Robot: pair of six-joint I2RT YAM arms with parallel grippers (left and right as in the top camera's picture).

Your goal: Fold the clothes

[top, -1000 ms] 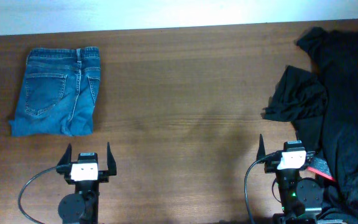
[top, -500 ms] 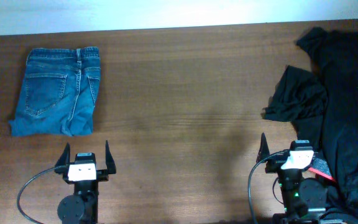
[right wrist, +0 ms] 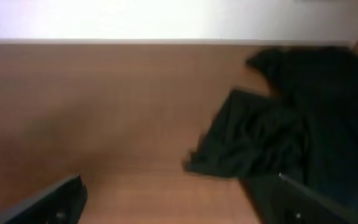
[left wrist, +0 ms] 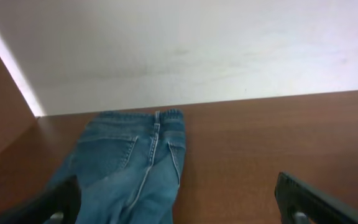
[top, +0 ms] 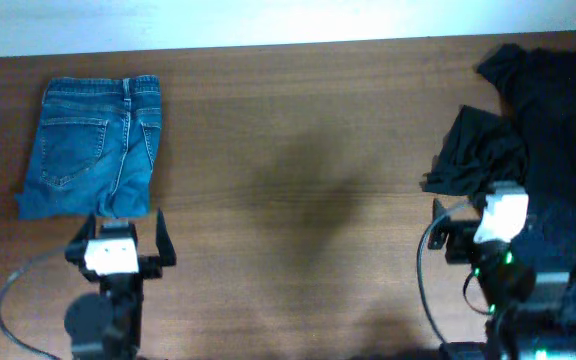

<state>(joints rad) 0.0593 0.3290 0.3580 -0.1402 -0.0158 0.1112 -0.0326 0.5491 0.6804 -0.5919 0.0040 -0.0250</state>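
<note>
The clothes are in two places. Black garments [top: 543, 130] lie crumpled in a heap at the table's right end, with one bunched fold [top: 478, 150] sticking out to the left; the right wrist view shows the heap [right wrist: 272, 134] ahead and to the right. Blue denim jeans [top: 93, 145] lie folded at the far left, and the jeans [left wrist: 129, 162] also fill the lower left of the left wrist view. My left gripper [top: 124, 222] stands open high above the table, short of the jeans, nothing between its fingers. My right gripper [top: 488, 203] is open high above the table, short of the black heap.
The brown wooden table [top: 298, 150] runs the full width, with a white wall behind its far edge. A grey cable [top: 8, 300] loops from the left arm and another cable [top: 423, 270] from the right arm, both near the front edge.
Both arms have risen higher above the table. The left gripper went up, hardly moving level; the right gripper went straight up and turned. Both stayed open.
</note>
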